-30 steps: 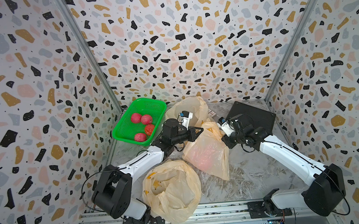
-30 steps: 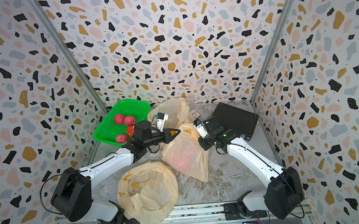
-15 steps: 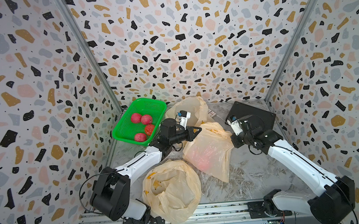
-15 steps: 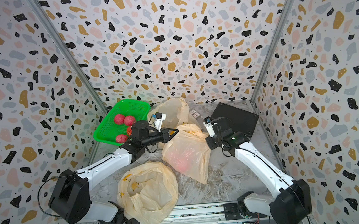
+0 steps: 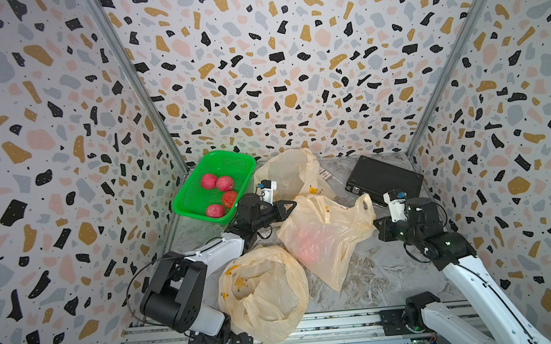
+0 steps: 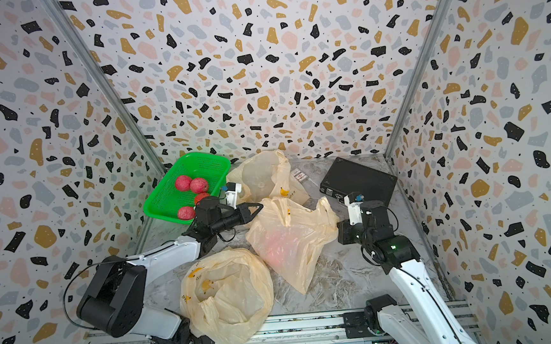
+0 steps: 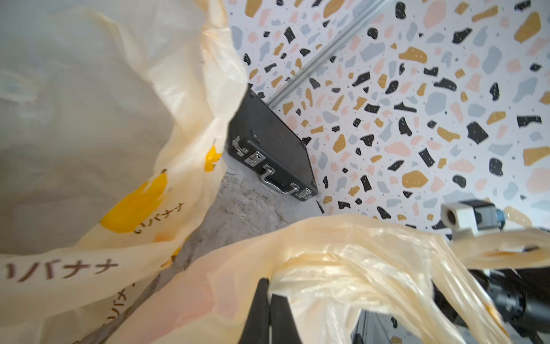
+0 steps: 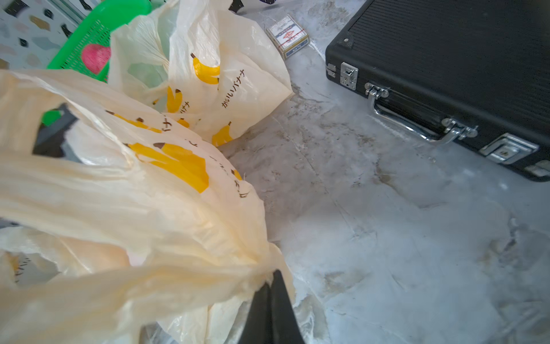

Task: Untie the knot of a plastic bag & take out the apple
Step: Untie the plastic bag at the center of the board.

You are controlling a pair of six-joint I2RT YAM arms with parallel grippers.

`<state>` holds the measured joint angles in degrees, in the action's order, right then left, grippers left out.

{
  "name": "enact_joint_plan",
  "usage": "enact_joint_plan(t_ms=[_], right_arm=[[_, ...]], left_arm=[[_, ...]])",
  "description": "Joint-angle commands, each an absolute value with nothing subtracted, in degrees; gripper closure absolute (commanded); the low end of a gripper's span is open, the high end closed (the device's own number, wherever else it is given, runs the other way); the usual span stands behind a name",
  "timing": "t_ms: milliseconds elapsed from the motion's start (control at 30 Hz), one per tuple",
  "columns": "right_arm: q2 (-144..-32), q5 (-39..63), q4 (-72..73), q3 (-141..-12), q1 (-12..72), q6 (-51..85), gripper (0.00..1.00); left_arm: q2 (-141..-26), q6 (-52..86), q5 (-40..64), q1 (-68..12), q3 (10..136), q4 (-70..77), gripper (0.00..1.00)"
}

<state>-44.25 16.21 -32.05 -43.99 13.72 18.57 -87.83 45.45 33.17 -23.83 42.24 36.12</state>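
The middle plastic bag (image 5: 325,242) lay on the bench (image 5: 374,272) between the arms, the apple (image 5: 307,245) a pink blur inside. The left pincer (image 7: 269,293) and right pincer (image 8: 271,283) each clamped bunched film at opposite edges. The film looked thin, slippery and easy to tear, with the apple's weight probably anchoring it.

Left fingers (image 7: 258,309), right fingers (image 8: 281,306): both closed.
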Motion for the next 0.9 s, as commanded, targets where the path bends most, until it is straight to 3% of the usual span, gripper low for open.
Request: enact_joint_plan(t_ms=[0, 133, 233, 267, 300, 367, 400, 500, 700, 867], right_arm=[[-44.3, 29.0, -26.3, -42.8, 13.4, 24.0, 1.00], [-46.5, 36.6, -24.8, -43.9, 13.5, 25.7, 1.00], [-46.0, 37.2, -27.5, -45.1, 13.5, 24.5, 1.00], [-45.6, 37.3, -28.1, -45.2, 13.5, 24.0, 1.00], [-45.4, 37.6, -28.4, -45.1, 13.5, 23.7, 1.00], [-45.1, 38.0, -28.2, -45.1, 13.5, 23.9, 1.00], [-45.0, 37.9, -28.1, -45.4, 13.5, 23.9, 1.00], [-44.6, 36.9, -27.7, -46.2, 13.5, 24.0, 1.00], [-43.7, 35.5, -29.7, -47.2, 13.6, 21.9, 1.00], [-42.5, 34.3, -31.0, -47.9, 14.8, 20.6, 1.00]], left_arm=[[-90.0, 51.6, 35.6, -24.7, 43.5, 49.3, 1.00], [-87.3, 47.8, 36.7, -27.4, 46.4, 44.7, 0.99], [-82.2, 44.2, 36.9, -28.5, 47.9, 35.8, 0.85], [-80.5, 42.3, 37.1, -29.0, 49.3, 29.6, 0.72], [-79.1, 40.5, 37.6, -29.7, 50.5, 24.4, 0.47], [-76.5, 38.1, 37.2, -31.4, 52.5, 15.1, 0.31], [-75.4, 36.7, 35.8, -32.3, 54.0, 8.5, 0.03], [-72.1, 37.9, 32.2, -34.0, 55.0, -2.4, 0.01], [-66.9, 40.2, 14.1, -39.1, 56.2, -21.4, 0.01], [-69.8, 44.7, 8.0, -42.0, 57.8, -19.7, 0.01]])
